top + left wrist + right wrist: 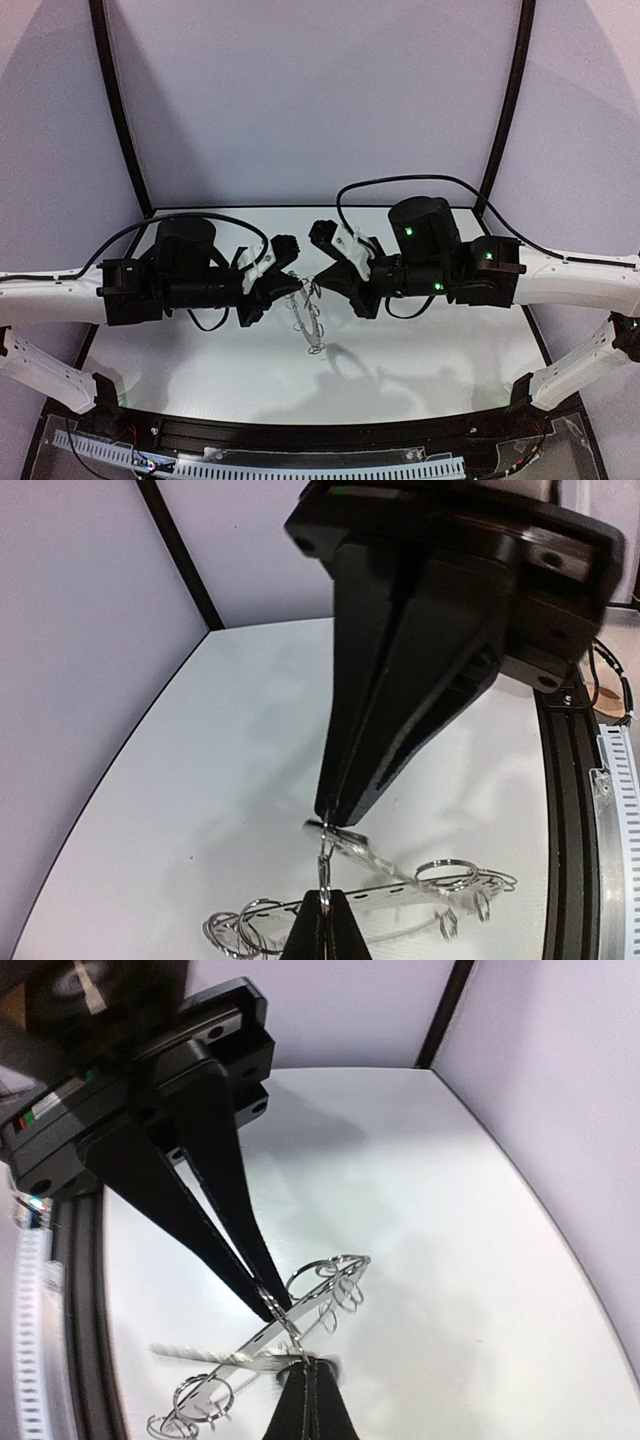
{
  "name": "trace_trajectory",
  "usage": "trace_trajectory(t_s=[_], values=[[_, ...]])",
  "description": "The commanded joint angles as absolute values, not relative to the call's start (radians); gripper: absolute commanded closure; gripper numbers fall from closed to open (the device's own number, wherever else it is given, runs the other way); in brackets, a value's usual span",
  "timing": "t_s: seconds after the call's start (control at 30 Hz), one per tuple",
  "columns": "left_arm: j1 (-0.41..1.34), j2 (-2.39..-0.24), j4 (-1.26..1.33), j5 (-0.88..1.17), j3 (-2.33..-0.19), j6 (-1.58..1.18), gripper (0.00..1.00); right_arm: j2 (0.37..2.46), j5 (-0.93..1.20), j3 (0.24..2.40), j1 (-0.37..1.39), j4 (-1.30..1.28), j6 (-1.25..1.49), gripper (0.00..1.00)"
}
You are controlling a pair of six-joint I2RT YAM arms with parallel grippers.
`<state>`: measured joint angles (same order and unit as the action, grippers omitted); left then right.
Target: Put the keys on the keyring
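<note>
I see the left gripper (335,818) and the right gripper (275,1308) clamped tight on the keyring (306,314) at table centre. It's a silvery slotted strip fringed with wire split rings, trailing toward 6 o'clock.

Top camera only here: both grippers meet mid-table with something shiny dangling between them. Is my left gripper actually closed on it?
Observer: Yes. The left wrist view shows the left gripper shut, its tips nipping a thin split ring.
Operator: What is the dangling part?
Observer: A slotted metal strip carrying several more of those rings.
Operator: And my right side?
Observer: The right gripper is shut too, its tips seemingly on the same thin ring as the left gripper's.
</note>
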<state>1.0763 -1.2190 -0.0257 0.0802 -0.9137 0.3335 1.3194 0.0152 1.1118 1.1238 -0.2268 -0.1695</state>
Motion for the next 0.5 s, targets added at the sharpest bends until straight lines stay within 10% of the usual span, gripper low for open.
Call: trace_trajectory(t_s=[0.0,0.47], values=[[1.083,-1.149,-0.009,0.142,-0.897,0.368,0.99,1.295,0.146,1.089,1.028,-0.286,-0.087,1.0],[1.083,-1.142,0.159,0.225,-0.863,0.405,0.99,1.447,0.335,1.119,0.953,-0.279,-0.052,1.0]])
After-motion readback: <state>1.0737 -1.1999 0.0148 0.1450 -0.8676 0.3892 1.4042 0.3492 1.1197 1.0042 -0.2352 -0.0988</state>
